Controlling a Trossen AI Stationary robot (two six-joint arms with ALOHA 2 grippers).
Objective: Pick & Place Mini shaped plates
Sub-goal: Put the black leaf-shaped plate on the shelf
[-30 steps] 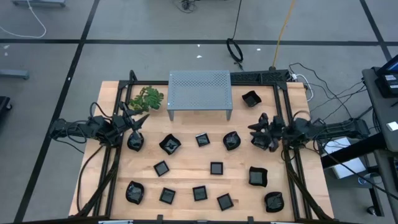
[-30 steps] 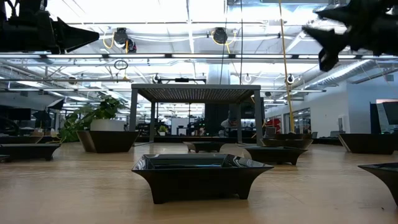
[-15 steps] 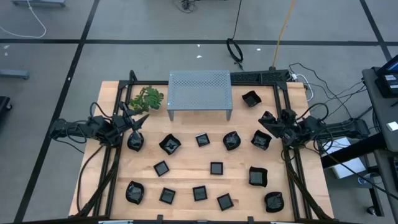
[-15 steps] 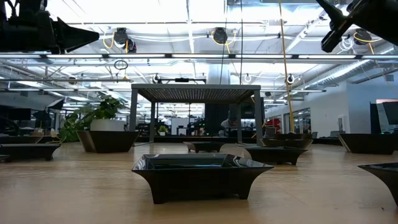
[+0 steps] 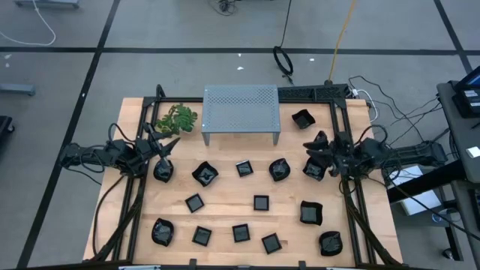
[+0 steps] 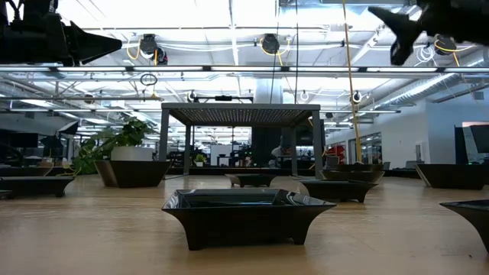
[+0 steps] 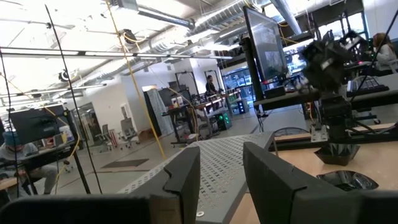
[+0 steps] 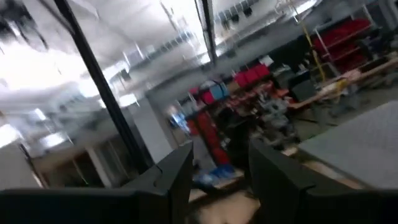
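Several small glossy black mini shaped plates lie scattered on the wooden table [image 5: 352, 225], among them one [image 5: 205, 174] left of the middle, one [image 5: 261, 202] in the middle and one [image 5: 313, 169] at the right; the nearest [image 6: 246, 215] rests on its foot. My left gripper [image 5: 169, 144] hovers open at the table's left side, above a plate [image 5: 163, 171], with nothing between its fingers [image 7: 183, 177]. My right gripper [image 5: 310, 148] hangs open in the air at the right side, over the right plate, and is empty too [image 8: 219, 158].
A grey perforated metal stand [image 5: 241, 107] stands at the table's far middle, a green leafy sprig [image 5: 177, 118] to its left and one more black plate [image 5: 303, 118] to its right. Black frame rails [image 5: 346, 142] run along both sides.
My right gripper has risen above the right plate and tipped its fingers further up; it stays open and empty. The plates have not moved.
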